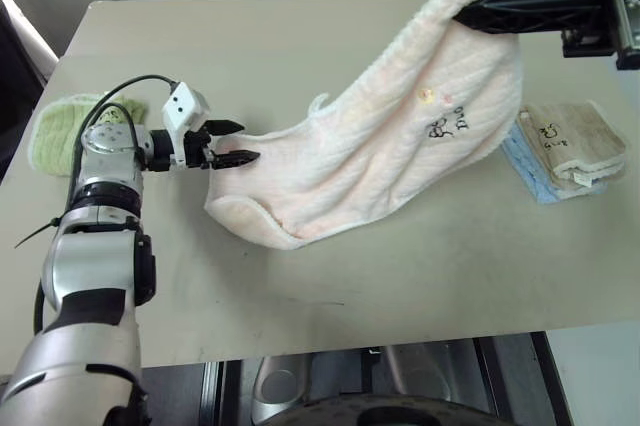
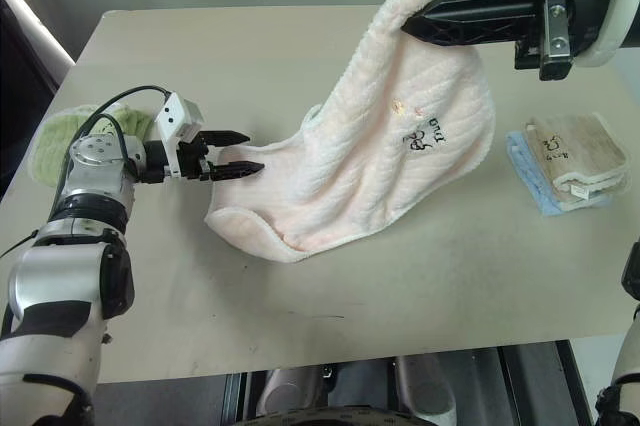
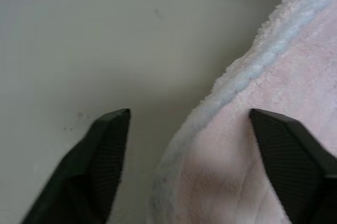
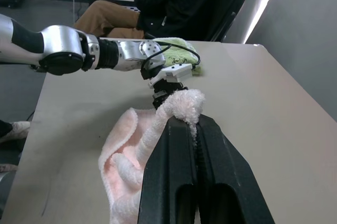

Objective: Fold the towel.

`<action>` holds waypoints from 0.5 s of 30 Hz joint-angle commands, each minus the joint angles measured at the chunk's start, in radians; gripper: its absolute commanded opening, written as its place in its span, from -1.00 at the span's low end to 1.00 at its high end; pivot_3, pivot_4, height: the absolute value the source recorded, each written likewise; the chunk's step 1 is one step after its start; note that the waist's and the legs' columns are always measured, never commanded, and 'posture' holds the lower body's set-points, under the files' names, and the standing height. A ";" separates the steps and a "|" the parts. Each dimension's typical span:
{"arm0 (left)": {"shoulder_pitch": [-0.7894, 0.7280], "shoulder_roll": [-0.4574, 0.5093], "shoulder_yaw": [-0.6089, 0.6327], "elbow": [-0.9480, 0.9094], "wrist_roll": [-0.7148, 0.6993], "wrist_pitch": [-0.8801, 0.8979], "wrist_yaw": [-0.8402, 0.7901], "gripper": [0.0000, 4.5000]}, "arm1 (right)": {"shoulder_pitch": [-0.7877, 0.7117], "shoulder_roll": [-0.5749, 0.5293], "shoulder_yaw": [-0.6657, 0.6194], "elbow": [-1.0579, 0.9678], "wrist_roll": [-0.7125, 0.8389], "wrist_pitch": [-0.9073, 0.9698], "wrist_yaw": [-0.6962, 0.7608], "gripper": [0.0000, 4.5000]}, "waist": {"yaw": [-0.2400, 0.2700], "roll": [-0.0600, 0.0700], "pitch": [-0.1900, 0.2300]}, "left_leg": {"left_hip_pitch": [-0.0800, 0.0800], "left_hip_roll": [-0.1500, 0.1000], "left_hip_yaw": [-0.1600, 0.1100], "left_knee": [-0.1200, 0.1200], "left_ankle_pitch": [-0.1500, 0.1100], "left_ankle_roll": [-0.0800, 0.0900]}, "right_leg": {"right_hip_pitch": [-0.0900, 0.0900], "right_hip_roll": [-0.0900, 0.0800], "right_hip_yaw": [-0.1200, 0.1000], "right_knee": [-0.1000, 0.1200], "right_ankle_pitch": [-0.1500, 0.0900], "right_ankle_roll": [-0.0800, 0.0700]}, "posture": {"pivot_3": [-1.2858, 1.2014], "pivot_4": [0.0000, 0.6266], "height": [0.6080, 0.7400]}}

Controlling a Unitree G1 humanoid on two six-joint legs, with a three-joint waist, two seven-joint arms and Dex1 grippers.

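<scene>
pale pink ribbed towel [image 1: 400,161] on a beige table [image 1: 250,46]

the towel has a black mark, a small yellow-pink spot and a white loop. at 9 o'clock, a green towel [image 1: 60,124]. at 3 o'clock, a cream towel [image 1: 572,141] over a blue one [image 1: 528,174]. both grippers have black fingers [image 3: 102,155].

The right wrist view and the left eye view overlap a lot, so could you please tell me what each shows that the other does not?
Right wrist view alone: a seated person in dark top and tan trousers beyond the table's far end, with a desk behind.

Left eye view alone: the towel's black embroidered mark, its white loop, and the folded cream and blue towels.

Both: the pink towel pinched at one corner and lifted by the shut right end effector, the open left end effector at its low edge, the green towel, the table.
</scene>
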 commanded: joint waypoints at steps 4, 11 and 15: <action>-0.043 0.044 -0.002 0.010 0.025 0.029 -0.049 -0.38 | -0.014 -0.023 -0.010 -0.016 0.002 -0.024 0.007 -1.00 | 0.000 0.000 0.000 | -0.001 0.000 0.000 0.000 0.000 0.000 | -0.001 0.000 0.000 0.000 0.001 0.002 | 0.03 -0.52 0.44; -0.051 0.062 0.006 0.016 0.038 0.041 -0.063 -0.98 | -0.006 -0.033 -0.010 -0.016 -0.002 -0.034 0.008 -1.00 | 0.000 0.000 0.000 | -0.002 0.000 0.000 0.001 0.000 0.000 | -0.001 0.000 0.000 0.000 0.001 0.002 | 0.03 -0.52 0.44; -0.063 0.080 0.022 0.014 0.027 0.062 -0.089 -0.98 | 0.006 -0.045 -0.010 0.012 -0.029 -0.059 0.007 -1.00 | 0.000 0.000 0.000 | -0.002 0.000 0.000 0.001 0.000 0.000 | -0.001 0.000 0.000 0.000 0.001 0.002 | 0.03 -0.52 0.44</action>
